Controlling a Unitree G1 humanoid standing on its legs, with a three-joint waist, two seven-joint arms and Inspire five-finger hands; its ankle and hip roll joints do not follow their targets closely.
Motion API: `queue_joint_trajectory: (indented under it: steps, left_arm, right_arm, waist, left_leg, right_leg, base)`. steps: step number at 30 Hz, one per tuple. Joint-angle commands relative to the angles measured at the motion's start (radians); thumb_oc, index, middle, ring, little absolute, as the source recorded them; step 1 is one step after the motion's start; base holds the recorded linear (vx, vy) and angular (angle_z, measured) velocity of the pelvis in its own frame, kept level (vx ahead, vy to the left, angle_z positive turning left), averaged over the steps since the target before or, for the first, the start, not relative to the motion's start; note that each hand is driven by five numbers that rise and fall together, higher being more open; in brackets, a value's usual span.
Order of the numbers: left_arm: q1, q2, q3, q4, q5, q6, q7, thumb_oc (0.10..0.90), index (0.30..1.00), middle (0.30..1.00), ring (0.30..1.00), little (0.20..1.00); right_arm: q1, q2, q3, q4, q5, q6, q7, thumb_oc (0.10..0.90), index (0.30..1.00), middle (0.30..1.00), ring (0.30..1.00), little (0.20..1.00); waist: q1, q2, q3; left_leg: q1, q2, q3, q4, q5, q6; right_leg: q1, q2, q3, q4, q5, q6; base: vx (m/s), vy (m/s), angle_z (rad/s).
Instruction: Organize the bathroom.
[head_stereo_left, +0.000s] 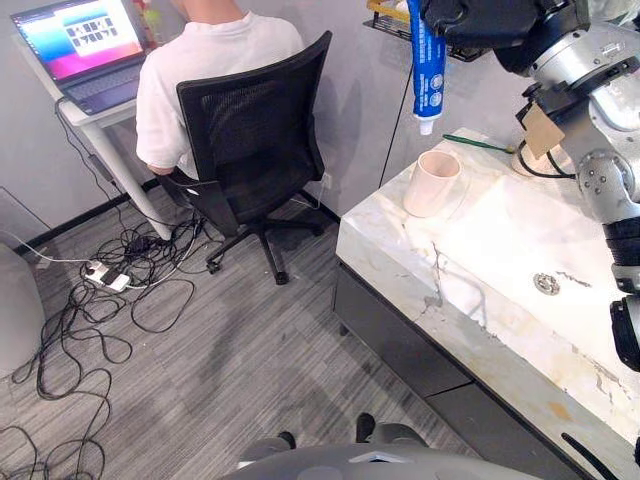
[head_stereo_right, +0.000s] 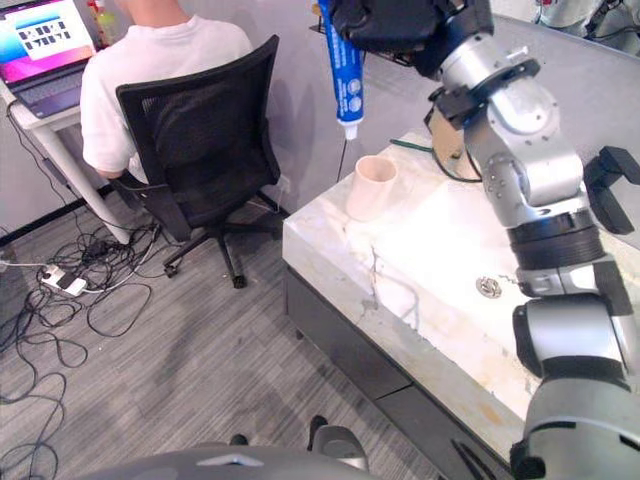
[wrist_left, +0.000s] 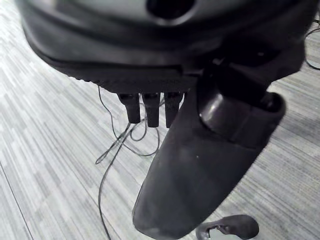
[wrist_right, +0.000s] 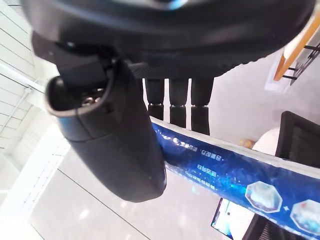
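Above the pale cup (head_stereo_left: 432, 182) on the marble counter (head_stereo_left: 520, 250), the right hand (head_stereo_right: 385, 22) clasps the blue toothpaste tube (head_stereo_left: 427, 62), hanging upright, cap downward, almost over the cup's mouth.

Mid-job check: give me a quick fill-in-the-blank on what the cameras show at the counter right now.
1. The right robot hand holds a blue ____ with its white cap pointing down.
2. Below the tube, a pale pink ____ stands on the marble counter.
3. A green toothbrush lies on the counter behind the ____.
4. A person in a white shirt sits on a black ____ at a laptop.

Missing words: toothpaste tube; cup; cup; office chair
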Motion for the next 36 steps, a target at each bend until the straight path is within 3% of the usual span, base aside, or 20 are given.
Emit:
queue_joint_trajectory:
  steps: [1, 21, 26, 36]
  left_arm:
    - [0.046, 0.082, -0.026, 0.037, -0.001, 0.04, 0.028, 0.8, 0.9, 0.9, 0.9, 0.9]
    - [0.027, 0.089, 0.003, 0.073, 0.003, 0.024, 0.01, 0.8, 0.9, 0.9, 0.9, 0.9]
    - [0.028, 0.097, 0.016, 0.071, 0.017, 0.03, 0.001, 0.8, 0.9, 0.9, 0.9, 0.9]
    - [0.024, 0.126, 0.042, 0.103, 0.029, 0.014, -0.023, 0.8, 0.9, 0.9, 0.9, 0.9]
  right_arm:
    - [-0.093, -0.005, -0.099, 0.002, -0.021, -0.142, -0.065, 0.4, 0.3, 0.3, 0.3, 0.3]
    - [-0.076, -0.044, -0.112, 0.084, 0.007, -0.197, -0.018, 0.4, 0.3, 0.3, 0.3, 0.3]
    - [-0.069, -0.056, -0.119, 0.078, 0.01, -0.175, -0.009, 0.4, 0.3, 0.3, 0.3, 0.3]
    - [-0.061, -0.066, -0.121, 0.108, 0.033, -0.189, 0.005, 0.4, 0.3, 0.3, 0.3, 0.3]
  waist:
    - [0.044, -0.009, -0.062]
    - [0.044, 0.005, -0.066]
    - [0.046, 0.008, -0.071]
    - [0.045, 0.014, -0.065]
  left_leg:
    - [0.08, 0.138, 0.006, 0.05, -0.076, -0.077]
    - [0.027, 0.186, -0.001, 0.042, -0.022, -0.102]
    - [0.007, 0.197, 0.0, 0.052, -0.004, -0.106]
    - [-0.01, 0.216, 0.008, 0.058, 0.029, -0.114]
  right_leg:
    - [-0.098, -0.07, 0.087, -0.014, 0.045, 0.137]
    - [-0.084, -0.017, 0.083, -0.056, 0.031, 0.09]
    - [-0.072, -0.003, 0.08, -0.066, 0.025, 0.079]
    - [-0.06, 0.013, 0.069, -0.075, 0.02, 0.064]
  base:
    - [-0.04, -0.043, 0.02]
    - [0.01, -0.068, 0.04]
    - [0.04, -0.07, 0.0]
    - [0.03, -0.05, 0.0]
